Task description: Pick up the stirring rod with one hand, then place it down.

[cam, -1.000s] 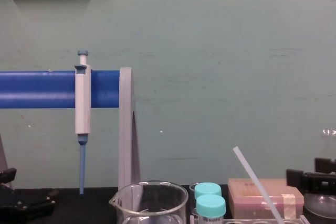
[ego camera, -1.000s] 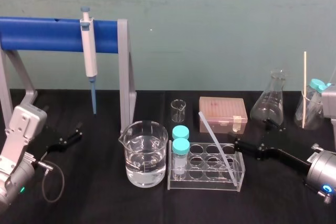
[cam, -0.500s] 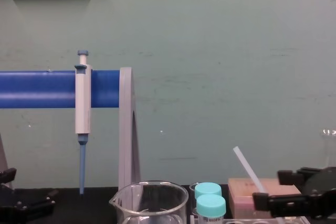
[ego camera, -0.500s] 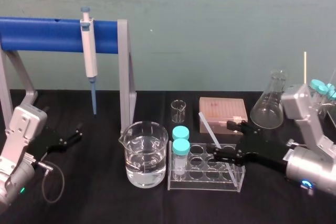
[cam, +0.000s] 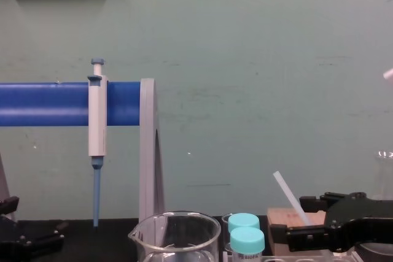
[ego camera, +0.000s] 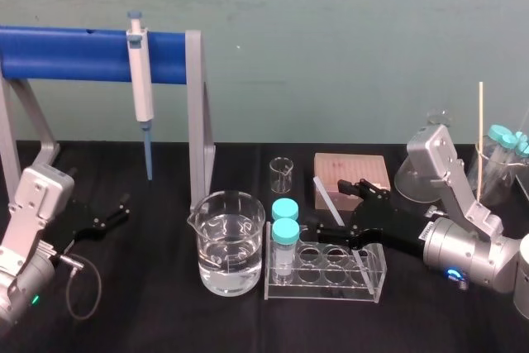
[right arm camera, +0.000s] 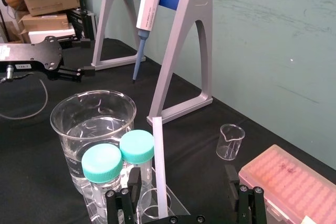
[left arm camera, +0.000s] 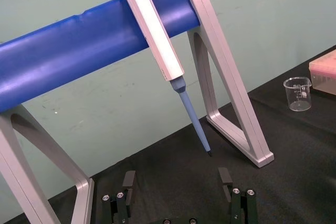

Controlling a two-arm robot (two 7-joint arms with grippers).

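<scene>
The stirring rod (ego camera: pixel 325 196), thin and translucent white, leans in the clear tube rack (ego camera: pixel 331 291) with its top tilted toward the back left. My right gripper (ego camera: pixel 335 206) reaches in from the right, just above the rack. It is open, with one black finger on each side of the rod and neither touching it. From the right wrist the rod (right arm camera: pixel 159 166) rises between the fingers of the right gripper (right arm camera: pixel 181 177), nearer one of them. The chest view shows the rod (cam: pixel 286 191) slanting up past the right gripper (cam: pixel 290 218). My left gripper (ego camera: pixel 122 209) rests open at the far left.
A beaker of water (ego camera: pixel 230 241) and two teal-capped tubes (ego camera: pixel 284 227) stand just left of the rod. Behind are a small beaker (ego camera: pixel 281 173), a pink tip box (ego camera: pixel 351 171) and a flask (ego camera: pixel 413 178). A pipette (ego camera: pixel 139 80) hangs on the blue stand (ego camera: pixel 83 54).
My right arm has swung in from the right, bringing its open gripper over the rack until the fingers straddle the rod. The rod and the left arm have not moved.
</scene>
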